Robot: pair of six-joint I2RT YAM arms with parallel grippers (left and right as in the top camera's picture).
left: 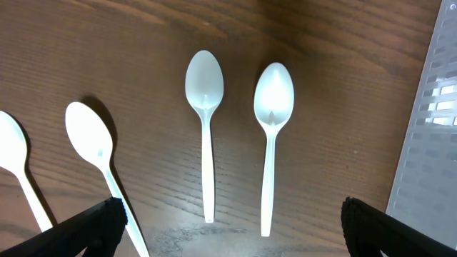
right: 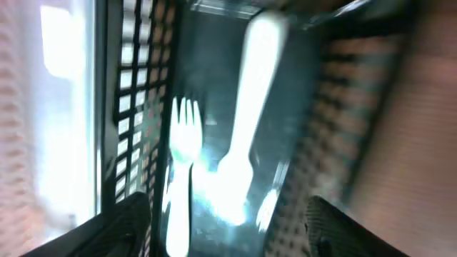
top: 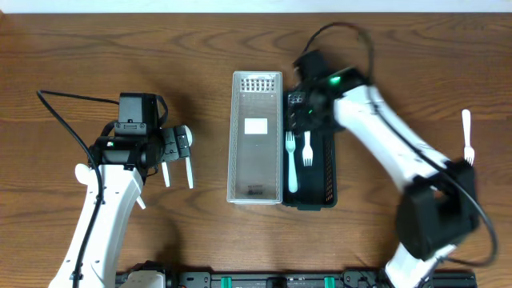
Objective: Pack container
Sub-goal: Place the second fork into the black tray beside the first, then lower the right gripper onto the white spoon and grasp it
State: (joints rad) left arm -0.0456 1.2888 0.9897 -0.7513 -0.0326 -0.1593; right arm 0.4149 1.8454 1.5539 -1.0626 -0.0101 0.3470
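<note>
Several white plastic spoons lie on the wood table; two [left: 205,128] [left: 271,135] lie side by side between my left fingers, and two more [left: 100,157] [left: 14,164] lie to the left. My left gripper [left: 228,228] [top: 178,144] is open and empty above their handles. A black slotted container [top: 330,176] holds two white forks [top: 291,160] [top: 307,150], which also show blurred in the right wrist view [right: 182,178] [right: 243,143]. My right gripper [right: 228,235] [top: 302,108] is open and empty over the container's far end.
A clear white slotted container [top: 256,136] stands left of the black one, and its edge shows in the left wrist view [left: 435,128]. One more white fork [top: 467,136] lies on the table at the far right.
</note>
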